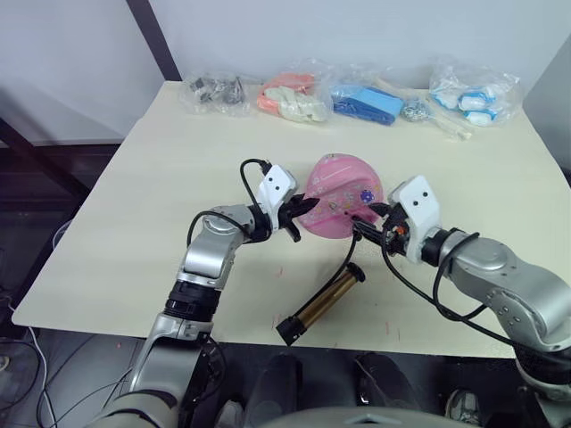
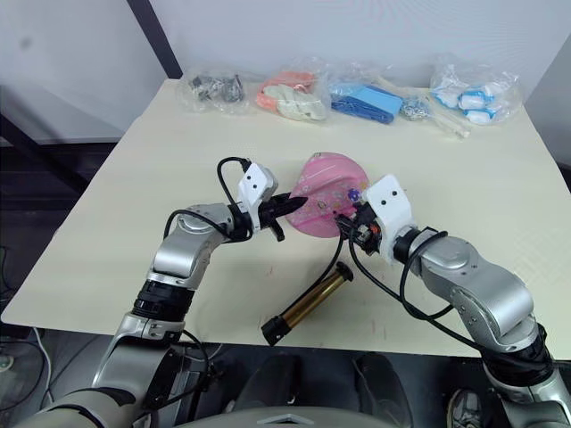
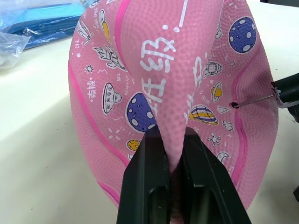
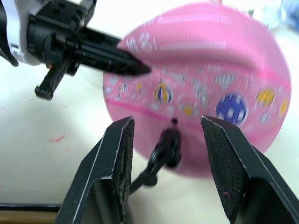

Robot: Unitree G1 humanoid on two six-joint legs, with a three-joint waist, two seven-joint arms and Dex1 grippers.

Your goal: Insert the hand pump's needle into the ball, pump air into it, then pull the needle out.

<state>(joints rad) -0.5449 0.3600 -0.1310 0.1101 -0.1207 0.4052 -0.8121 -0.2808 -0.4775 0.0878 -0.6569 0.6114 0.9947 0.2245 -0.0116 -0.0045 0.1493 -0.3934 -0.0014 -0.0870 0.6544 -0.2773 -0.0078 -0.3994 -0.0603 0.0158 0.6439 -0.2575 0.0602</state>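
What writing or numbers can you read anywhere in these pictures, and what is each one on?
"班级" in large white characters, with a white blank line after it, on the ball.
Small white characters beside the flying-saucer print on the ball: too small to read.
Bags at the table's far edge: no readable label.

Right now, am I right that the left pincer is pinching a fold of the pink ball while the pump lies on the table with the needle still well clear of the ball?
Not quite: the left pincer does pinch the ball, and the pump lies on the table, but the left wrist view shows the needle with its tip at the ball's valve hole.
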